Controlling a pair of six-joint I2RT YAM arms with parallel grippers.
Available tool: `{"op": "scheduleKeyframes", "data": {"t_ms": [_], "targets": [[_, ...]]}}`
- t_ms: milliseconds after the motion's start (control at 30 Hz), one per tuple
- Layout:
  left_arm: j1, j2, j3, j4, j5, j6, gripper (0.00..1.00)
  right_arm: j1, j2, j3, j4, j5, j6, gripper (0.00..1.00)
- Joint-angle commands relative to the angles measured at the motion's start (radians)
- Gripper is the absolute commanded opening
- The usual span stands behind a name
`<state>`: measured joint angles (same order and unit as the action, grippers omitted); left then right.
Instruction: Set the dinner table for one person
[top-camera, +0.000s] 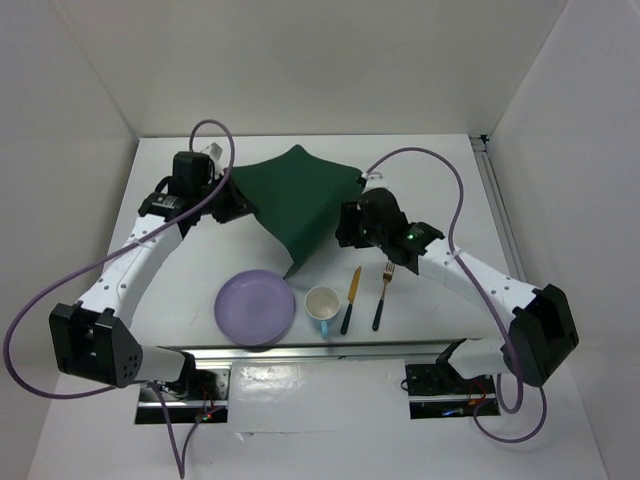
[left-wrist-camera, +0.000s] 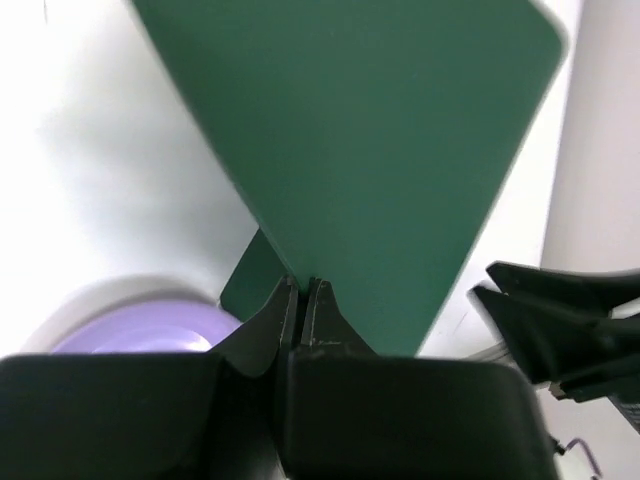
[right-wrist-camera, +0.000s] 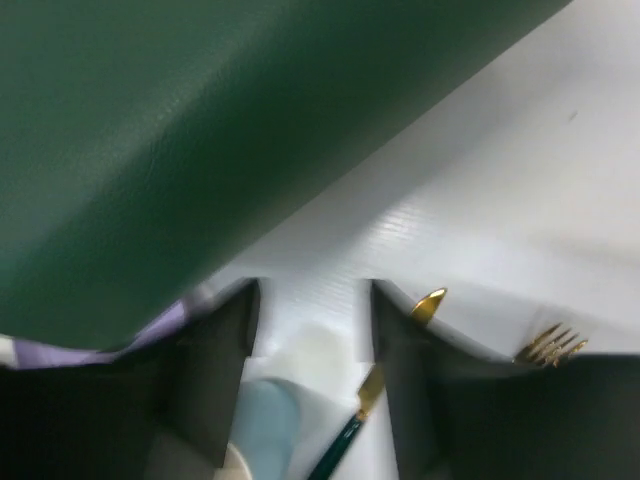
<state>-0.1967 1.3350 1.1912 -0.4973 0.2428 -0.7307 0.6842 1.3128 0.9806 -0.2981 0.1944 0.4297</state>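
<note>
A dark green placemat (top-camera: 295, 195) is lifted off the white dinner table (top-camera: 450, 180), sagging towards its near corner. My left gripper (top-camera: 232, 192) is shut on the mat's left corner, and the left wrist view shows the cloth (left-wrist-camera: 380, 150) pinched between the closed jaws of that gripper (left-wrist-camera: 303, 285). At the mat's right edge my right gripper (top-camera: 345, 228) stands open. In the right wrist view that gripper (right-wrist-camera: 312, 290) has nothing in its grip. The mat (right-wrist-camera: 180, 130) hangs above and ahead of it, apart from the fingers.
Near the front edge lie a purple plate (top-camera: 256, 306), a white cup (top-camera: 322, 304) with a blue handle, a gold knife (top-camera: 350, 300) and a gold fork (top-camera: 383, 297), both with dark handles. White walls enclose the table on three sides.
</note>
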Motion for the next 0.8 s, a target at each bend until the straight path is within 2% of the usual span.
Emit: {"op": "scheduleKeyframes", "data": {"t_ms": [0, 33, 100, 133, 200, 367, 500, 633, 767], "targets": [[0.008, 0.039, 0.143, 0.055, -0.036, 0.034, 0.00, -0.075, 0.025, 0.128, -0.029, -0.167, 0.052, 0.66], [0.008, 0.056, 0.175, 0.055, -0.036, 0.034, 0.00, -0.075, 0.035, 0.148, -0.029, -0.208, 0.052, 0.75], [0.008, 0.113, 0.275, 0.055, -0.022, 0.010, 0.00, -0.063, 0.055, 0.205, -0.045, -0.228, 0.020, 0.86], [-0.006, 0.134, 0.309, 0.065, -0.022, 0.010, 0.00, -0.049, 0.065, 0.216, -0.045, -0.242, 0.006, 0.95], [-0.036, 0.191, 0.405, 0.065, -0.022, -0.019, 0.00, -0.002, 0.065, 0.239, -0.055, -0.193, -0.032, 1.00], [-0.096, 0.268, 0.511, 0.055, -0.048, -0.051, 0.00, 0.158, 0.063, 0.210, 0.028, 0.006, -0.040, 1.00], [-0.148, 0.309, 0.573, 0.066, -0.079, -0.061, 0.00, 0.235, 0.048, 0.095, 0.248, 0.132, -0.019, 1.00], [-0.184, 0.349, 0.636, 0.042, -0.097, -0.061, 0.00, 0.245, 0.080, 0.069, 0.339, 0.169, 0.064, 1.00], [-0.193, 0.349, 0.659, 0.032, -0.108, -0.052, 0.00, 0.245, 0.106, 0.093, 0.326, 0.189, 0.182, 1.00]]}}
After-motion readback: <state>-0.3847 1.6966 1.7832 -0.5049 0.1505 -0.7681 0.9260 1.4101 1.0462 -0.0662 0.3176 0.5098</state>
